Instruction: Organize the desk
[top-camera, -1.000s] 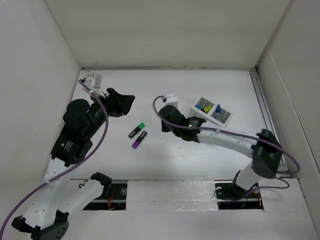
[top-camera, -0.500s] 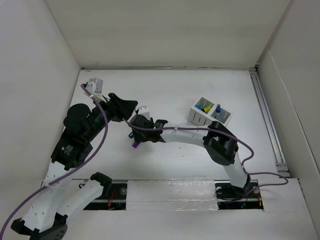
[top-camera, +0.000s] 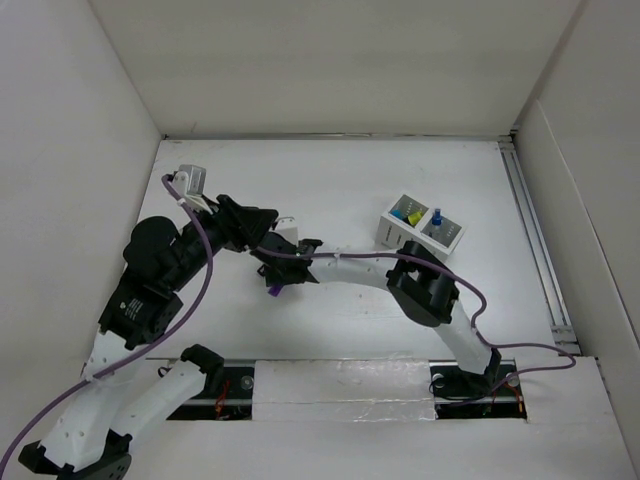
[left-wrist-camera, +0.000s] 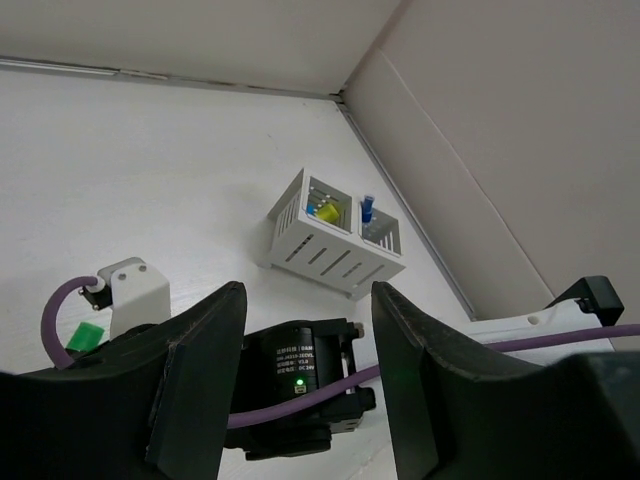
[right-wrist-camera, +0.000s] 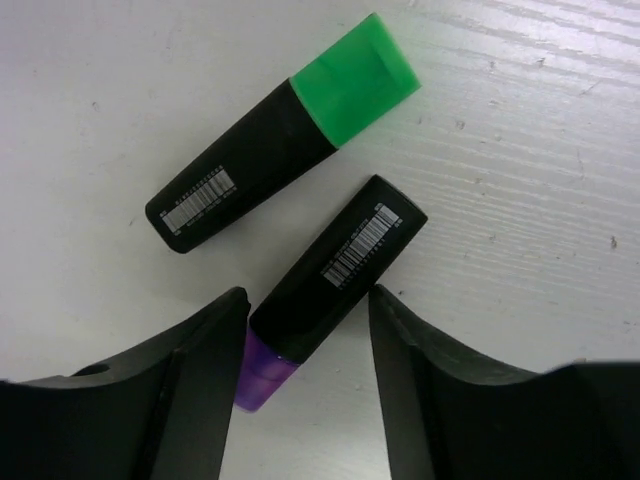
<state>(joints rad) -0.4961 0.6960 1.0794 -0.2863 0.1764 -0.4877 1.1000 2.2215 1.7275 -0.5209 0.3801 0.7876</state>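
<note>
right gripper (right-wrist-camera: 305, 305) has swung away from the white holder box (top-camera: 421, 224) to the two highlighters and now stands wide, with the purple highlighter (right-wrist-camera: 330, 268) lying between its fingers (contact cannot be told) and the green highlighter (right-wrist-camera: 277, 152) just beyond its tips. left gripper (left-wrist-camera: 306, 300) likewise wide, holding nothing, hanging just above the right wrist, holder box well ahead of it. desk (top-camera: 350, 180) lies flat beneath both claws.

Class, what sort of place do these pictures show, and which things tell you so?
Likely a robot test cell staged as a desk: white tabletop boxed in by panel walls, two arms bolted at its edge, highlighters and a holder box.
</note>
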